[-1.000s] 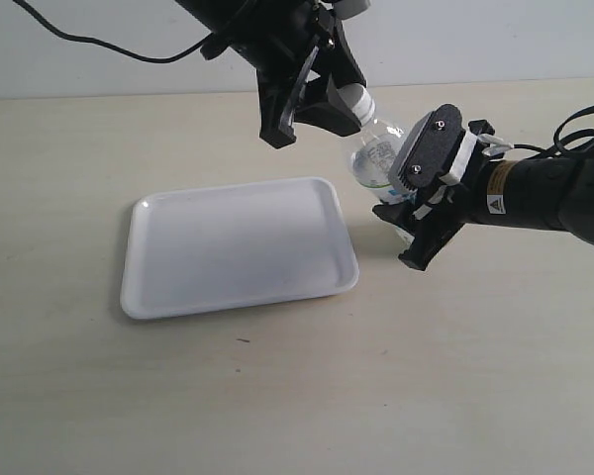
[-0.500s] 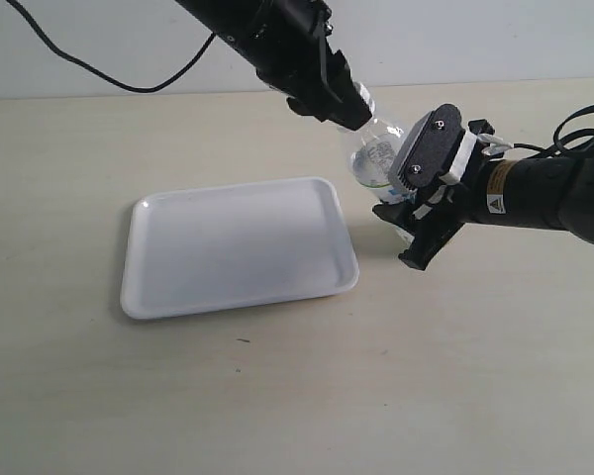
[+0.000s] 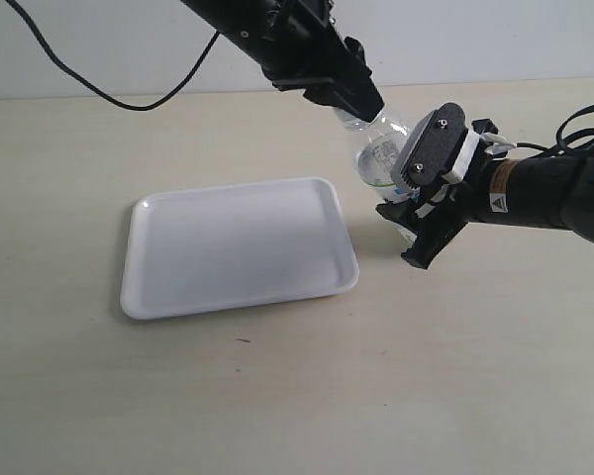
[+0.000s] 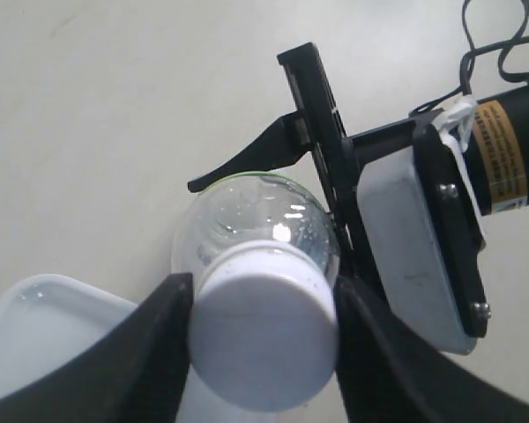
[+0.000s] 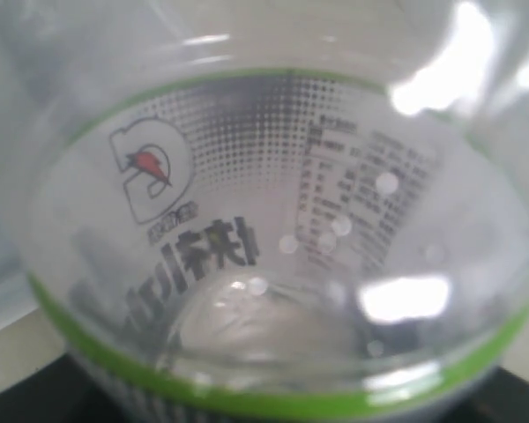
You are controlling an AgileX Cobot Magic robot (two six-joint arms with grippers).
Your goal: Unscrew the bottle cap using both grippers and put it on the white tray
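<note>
The clear bottle (image 3: 376, 153) leans off the table, its lower body clamped in my right gripper (image 3: 408, 198), the one with the grey screwed plate (image 4: 420, 238). In the right wrist view the bottle's label (image 5: 247, 220) fills the picture and hides the jaws. My all-black left gripper (image 3: 361, 107) comes down from above and is shut on the white bottle cap (image 4: 266, 328), a black finger (image 4: 159, 352) pressed on each side of it. The cap sits on the bottle's neck and is hidden behind the fingers in the exterior view. The white tray (image 3: 238, 247) lies flat to the left of the bottle.
A black cable (image 3: 129, 99) trails from the left arm along the table's far edge. The right arm's body (image 3: 544, 193) and cables (image 3: 574, 129) lie across the right side of the table. Bare tabletop (image 3: 297, 396) stretches in front of the tray.
The left gripper, already shut on the cap one second ago, has turned with it, covering it in the exterior view. The right gripper and bottle have barely moved.
</note>
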